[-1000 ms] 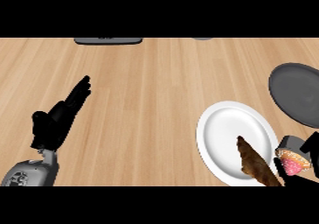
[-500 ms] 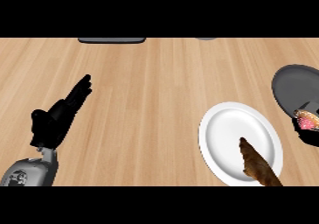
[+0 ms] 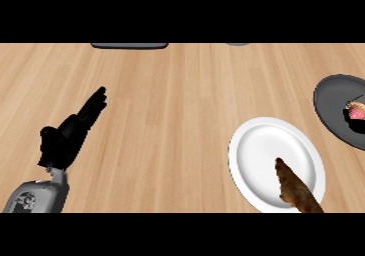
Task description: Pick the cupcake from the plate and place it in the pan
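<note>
The cupcake (image 3: pixel 358 111), pink-topped with a brown base, hangs tilted over the dark grey pan (image 3: pixel 334 102) at the right edge. Only a black bit of my right hand (image 3: pixel 361 128) shows just under the cupcake, curled round it; the rest of that hand is cut off by the view's edge. The white plate (image 3: pixel 268 150) lies left of the pan and below it, with no cupcake on it. My left hand (image 3: pixel 65 141) rests open at the left, fingers straight and pointing up-right, far from the plate and the pan.
A long brown food item (image 3: pixel 296 189) lies on the plate's lower right part. A dark grey object (image 3: pixel 129 45) sits at the counter's far edge, with a small grey one (image 3: pixel 238 44) to its right. Bare wooden counter lies between my left hand and the plate.
My right hand has carried the cupcake from beside the plate's lower right up and to the right, over the pan. The left hand has kept still.
</note>
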Tool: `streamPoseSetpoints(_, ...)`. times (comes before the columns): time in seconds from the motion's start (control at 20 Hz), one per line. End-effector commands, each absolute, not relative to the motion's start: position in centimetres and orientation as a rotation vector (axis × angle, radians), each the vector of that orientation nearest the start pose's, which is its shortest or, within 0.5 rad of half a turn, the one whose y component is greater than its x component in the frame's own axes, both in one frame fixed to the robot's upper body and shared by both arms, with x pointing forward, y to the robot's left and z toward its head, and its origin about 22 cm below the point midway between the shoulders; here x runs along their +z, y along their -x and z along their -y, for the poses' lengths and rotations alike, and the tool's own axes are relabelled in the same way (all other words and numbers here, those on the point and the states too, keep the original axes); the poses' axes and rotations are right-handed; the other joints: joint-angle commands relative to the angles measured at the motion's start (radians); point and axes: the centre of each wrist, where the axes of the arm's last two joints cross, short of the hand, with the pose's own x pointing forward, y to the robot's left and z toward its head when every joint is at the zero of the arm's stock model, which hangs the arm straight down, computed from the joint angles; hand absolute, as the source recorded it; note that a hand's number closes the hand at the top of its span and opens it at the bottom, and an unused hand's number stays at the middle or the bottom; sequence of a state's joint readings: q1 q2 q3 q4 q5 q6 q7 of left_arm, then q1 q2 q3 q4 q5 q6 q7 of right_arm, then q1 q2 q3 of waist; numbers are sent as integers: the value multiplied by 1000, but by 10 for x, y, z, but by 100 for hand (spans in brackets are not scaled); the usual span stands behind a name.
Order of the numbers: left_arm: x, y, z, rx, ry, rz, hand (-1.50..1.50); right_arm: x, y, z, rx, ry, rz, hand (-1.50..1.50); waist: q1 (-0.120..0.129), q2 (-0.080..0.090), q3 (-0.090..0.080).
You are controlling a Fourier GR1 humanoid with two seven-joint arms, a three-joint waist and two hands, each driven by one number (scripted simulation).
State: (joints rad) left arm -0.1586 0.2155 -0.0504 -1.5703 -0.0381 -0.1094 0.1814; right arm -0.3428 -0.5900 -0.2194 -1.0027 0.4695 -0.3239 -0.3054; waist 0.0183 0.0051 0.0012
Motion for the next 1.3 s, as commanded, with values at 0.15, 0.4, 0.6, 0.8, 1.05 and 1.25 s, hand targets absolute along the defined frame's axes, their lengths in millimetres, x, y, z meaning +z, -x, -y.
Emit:
streamPoseSetpoints(0.15, 62, -274, -238, -360, -76, 1529, 0, 56, -342, 454, 514, 1192, 1576, 150, 6, 1, 0)
streamPoseSetpoints(0.4, 67, -277, -241, -367, -64, 1509, 0, 41, -348, 455, 519, 1195, 1566, 150, 18, 6, 2)
streamPoseSetpoints(0.6, 66, -288, -227, -392, -54, 1528, 0, 52, -335, 484, 524, 1133, 1184, -150, 41, 21, 2)
streamPoseSetpoints(0.8, 57, -285, -240, -390, -57, 1517, 0, 43, -347, 465, 478, 1001, 1280, -150, 38, 17, 4)
streamPoseSetpoints(1.05, 65, -284, -232, -384, -40, 1542, 0, 46, -351, 463, 321, 901, 1435, -150, 49, 24, 8)
streamPoseSetpoints(1.25, 63, -286, -226, -379, -64, 1539, 0, 34, -344, 463, 100, 841, 1586, -150, 34, 27, 11)
